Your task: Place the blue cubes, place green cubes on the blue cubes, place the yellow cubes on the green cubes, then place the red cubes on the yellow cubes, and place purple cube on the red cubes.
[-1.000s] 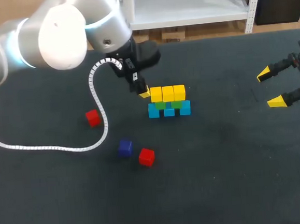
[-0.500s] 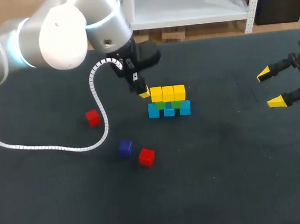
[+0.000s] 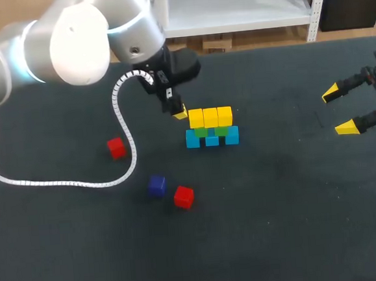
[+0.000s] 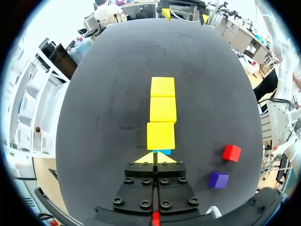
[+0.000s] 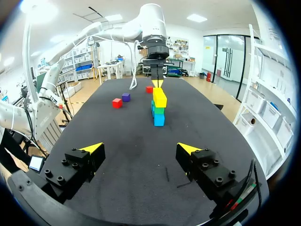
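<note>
Since the yellow cubes (image 3: pixel 210 117) sit atop green and blue, the red cubes (image 3: pixel 184 197) come next: both lie on the bench (image 3: pixel 279 224) on the left gripper (image 3: pixel 180 112) side, its fingers pressed together, apparently empty; the right gripper (image 3: pixel 339 110) hangs spread, well apart

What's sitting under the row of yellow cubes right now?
Two green cubes, standing on three blue cubes. The yellow cubes cover the green tops.
</note>
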Robot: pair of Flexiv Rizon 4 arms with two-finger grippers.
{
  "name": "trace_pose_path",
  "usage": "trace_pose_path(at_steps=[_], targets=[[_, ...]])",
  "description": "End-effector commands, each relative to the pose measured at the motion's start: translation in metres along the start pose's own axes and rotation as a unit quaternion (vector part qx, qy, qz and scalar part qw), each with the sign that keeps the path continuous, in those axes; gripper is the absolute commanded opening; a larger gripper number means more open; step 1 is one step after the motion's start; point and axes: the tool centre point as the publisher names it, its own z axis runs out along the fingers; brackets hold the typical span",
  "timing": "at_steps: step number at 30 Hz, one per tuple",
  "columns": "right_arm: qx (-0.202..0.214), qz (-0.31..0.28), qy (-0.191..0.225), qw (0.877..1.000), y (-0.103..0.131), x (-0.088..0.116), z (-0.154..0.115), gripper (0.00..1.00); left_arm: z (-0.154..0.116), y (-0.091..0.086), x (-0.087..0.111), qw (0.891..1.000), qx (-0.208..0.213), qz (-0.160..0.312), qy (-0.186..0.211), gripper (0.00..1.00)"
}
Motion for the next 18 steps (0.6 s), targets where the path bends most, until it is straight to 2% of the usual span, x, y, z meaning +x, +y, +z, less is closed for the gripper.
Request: trace_pose_path(at_steps=[1,18], targets=[[0.0,-0.001,-0.001,1.0,-0.0007,0.0005,0.0005,1.0,0.0005,0.0023,-0.0007,1.0,0.004,0.002,0.0,0.0],[0.0,-0.001,-0.001,1.0,-0.0007,0.0005,0.0005,1.0,0.0005,0.0028,-0.0004,1.0,0.005,0.003,-0.002,0.0]])
